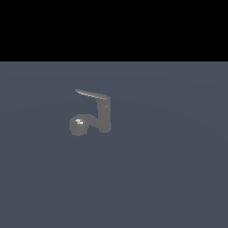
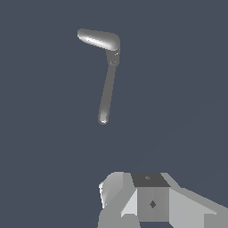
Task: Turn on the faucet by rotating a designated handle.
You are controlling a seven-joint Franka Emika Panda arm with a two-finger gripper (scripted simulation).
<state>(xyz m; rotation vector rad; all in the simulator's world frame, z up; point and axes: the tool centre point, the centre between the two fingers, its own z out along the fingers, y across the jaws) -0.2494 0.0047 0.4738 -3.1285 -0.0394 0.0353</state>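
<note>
The dull-grey faucet (image 1: 103, 116) stands alone on the flat grey-blue floor, with its upright post at the exterior view's right. Its handle (image 1: 92, 94) is a thin tapered lever reaching from the post's top toward the exterior view's left. Below it a curved arm ends in a rounded shiny lump (image 1: 79, 126). In the wrist view the faucet is seen from above: the handle (image 2: 98, 39) is bright, and the spout arm (image 2: 107, 91) is a thin bar. Only part of my gripper (image 2: 133, 200) shows, well apart from the faucet, and its jaws are not clear. The exterior view shows no arm.
The grey-blue floor (image 1: 169, 169) stretches flat all around the faucet. A black band fills the upper part of the exterior view.
</note>
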